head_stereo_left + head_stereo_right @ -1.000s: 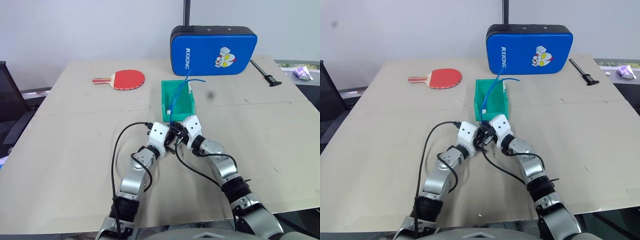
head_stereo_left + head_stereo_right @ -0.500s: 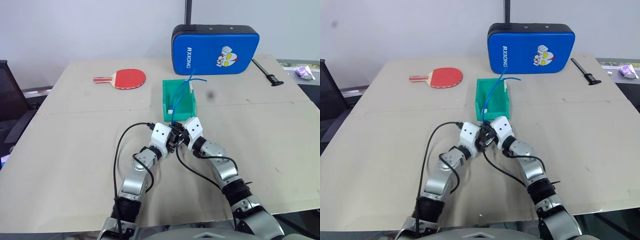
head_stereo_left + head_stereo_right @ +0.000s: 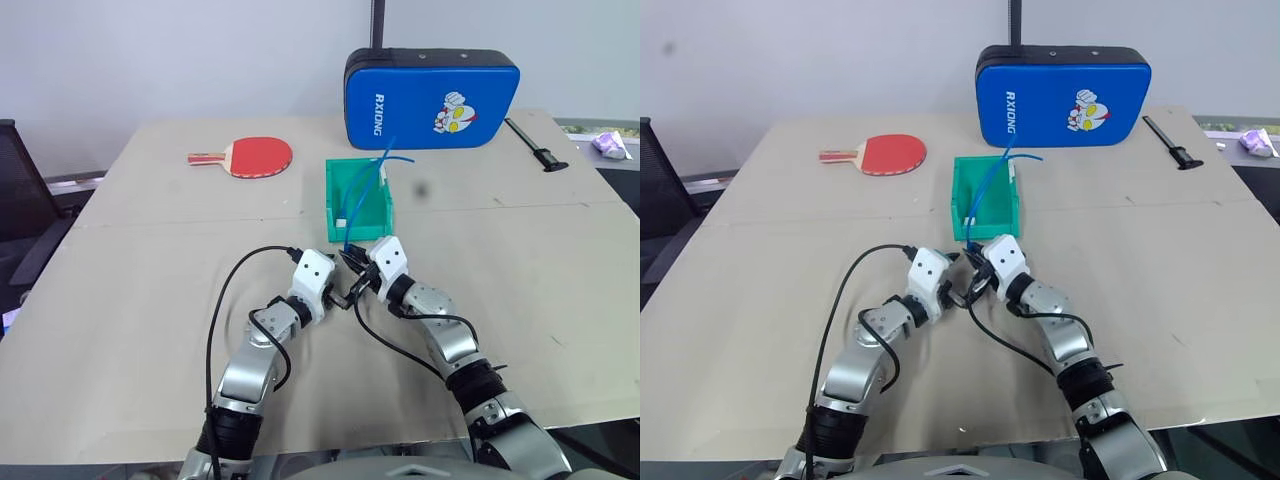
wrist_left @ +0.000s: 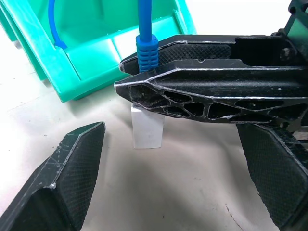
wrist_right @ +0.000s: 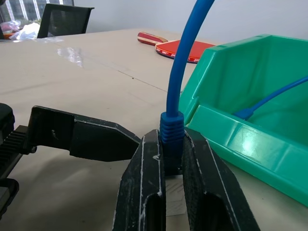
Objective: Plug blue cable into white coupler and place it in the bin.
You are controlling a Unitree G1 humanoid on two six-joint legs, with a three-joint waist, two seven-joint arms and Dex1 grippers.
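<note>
My right gripper (image 5: 171,139) is shut on the blue cable (image 3: 366,188) at its ribbed boot (image 4: 144,48), just in front of the green bin (image 3: 357,200). From there the cable rises, arcs back, and its far end lies inside the bin. The white coupler (image 4: 147,127) sits directly under the boot, below the right fingers (image 4: 202,101), which hide the joint between plug and coupler. My left gripper (image 4: 168,159) is open, its fingers standing wide on either side of the coupler without touching it.
A red table-tennis paddle (image 3: 255,156) lies at the back left of the beige table. A big blue padded case (image 3: 432,98) stands behind the bin. To its right lies a black tool (image 3: 530,145). A dark chair (image 3: 20,190) is off the table's left edge.
My left gripper has opened, let go of the coupler and drawn slightly back and left. The right gripper has kept still with the cable end.
</note>
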